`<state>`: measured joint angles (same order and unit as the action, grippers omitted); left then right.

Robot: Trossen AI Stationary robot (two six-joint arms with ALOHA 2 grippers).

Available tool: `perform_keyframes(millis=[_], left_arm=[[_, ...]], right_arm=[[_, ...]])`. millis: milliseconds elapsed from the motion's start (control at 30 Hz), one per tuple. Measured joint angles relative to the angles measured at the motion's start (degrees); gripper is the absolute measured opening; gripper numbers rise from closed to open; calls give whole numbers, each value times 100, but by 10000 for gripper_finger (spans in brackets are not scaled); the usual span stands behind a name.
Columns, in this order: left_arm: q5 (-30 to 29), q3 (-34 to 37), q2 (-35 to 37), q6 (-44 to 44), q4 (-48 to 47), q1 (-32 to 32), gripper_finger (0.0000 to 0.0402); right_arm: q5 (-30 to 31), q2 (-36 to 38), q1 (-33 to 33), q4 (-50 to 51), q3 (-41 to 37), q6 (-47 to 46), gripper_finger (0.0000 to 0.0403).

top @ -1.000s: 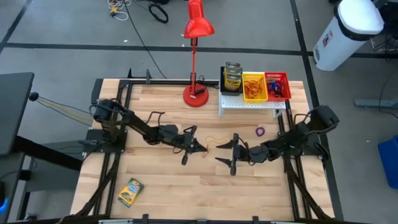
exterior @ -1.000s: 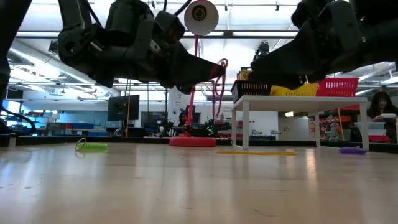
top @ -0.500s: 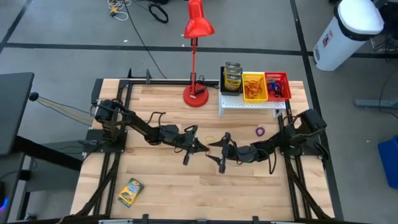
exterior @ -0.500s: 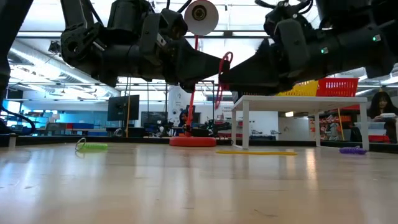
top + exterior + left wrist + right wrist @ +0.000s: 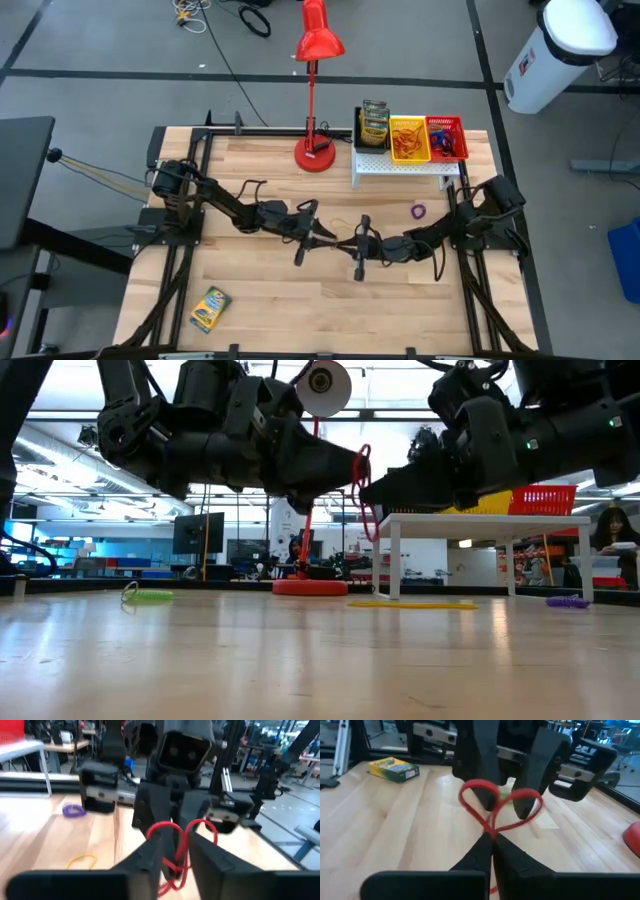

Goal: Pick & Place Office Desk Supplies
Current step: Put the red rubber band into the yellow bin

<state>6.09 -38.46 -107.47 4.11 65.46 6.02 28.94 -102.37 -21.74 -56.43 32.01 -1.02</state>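
Note:
A red rubber band (image 5: 500, 807) hangs in the air over the table's middle, between my two grippers, which meet tip to tip. My right gripper (image 5: 492, 840) comes from the table's right and is shut on the band. My left gripper (image 5: 175, 862) comes from the left and stands open, with the band's strands (image 5: 174, 851) running down the gap between its fingers. A yellow-and-green crayon box (image 5: 210, 308) lies flat near the table's near left corner. Loose bands lie on the wood: yellow (image 5: 343, 226), purple (image 5: 418, 211) and green (image 5: 148, 596). My right gripper pinches the red band between its two fingertips where the strands cross (image 5: 492, 831). The fingers come nearly level from the table's right. Beyond the tips the band spreads into two loops, clear of the table. My left gripper: whether its open fingers (image 5: 150, 857) touch the band, I cannot tell.
A white shelf (image 5: 405, 165) at the far right carries a black bin with crayon boxes (image 5: 374, 125), a yellow bin (image 5: 409, 140) and a red bin (image 5: 446, 138). A red desk lamp's base (image 5: 314, 155) stands at the far middle. Bare wood lies toward the near edge.
My right gripper has moved toward the table's left, up to my left gripper, and has shut on the red band. My left gripper has kept its place and opened its fingers, with the band still between them.

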Motion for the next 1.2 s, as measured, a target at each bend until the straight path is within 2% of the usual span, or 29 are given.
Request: perform_keyframes(millis=[100,200,367,467,600,733,833,900,1100,1200], left_arm=[[89,11,97,56,-464,-1,141],[146,11,391,-68,-1339,-50,184],[108,11,947,-477,-2425,-89,233],[-86,9,1069,-660,-2550,-72,238],[-289,13,1098,-797,-2676,-77,223],[-463,164,1098,-1045,-2409,-76,194],[-525,501,1098,-1160,-1559,-106,164],[-722,801,1098,-1159,-882,-172,143],[-829,1576,1098,-827,394,-484,98],[-844,1826,1098,-648,680,-613,87]], right_arm=[[158,26,0,17,-85,10,8],[323,206,-1,11,-196,-5,5],[969,1063,-2,773,-402,-4,4],[1688,1990,0,1945,-423,-2,3],[2595,3456,144,3500,-219,128,2],[2817,4766,839,5443,288,-82,1],[2479,5205,1819,6959,832,-599,1],[1967,5205,2588,7832,1252,-896,1],[-326,4432,4935,9177,2140,-1073,0],[-889,3965,5609,9658,2387,-1072,2]])
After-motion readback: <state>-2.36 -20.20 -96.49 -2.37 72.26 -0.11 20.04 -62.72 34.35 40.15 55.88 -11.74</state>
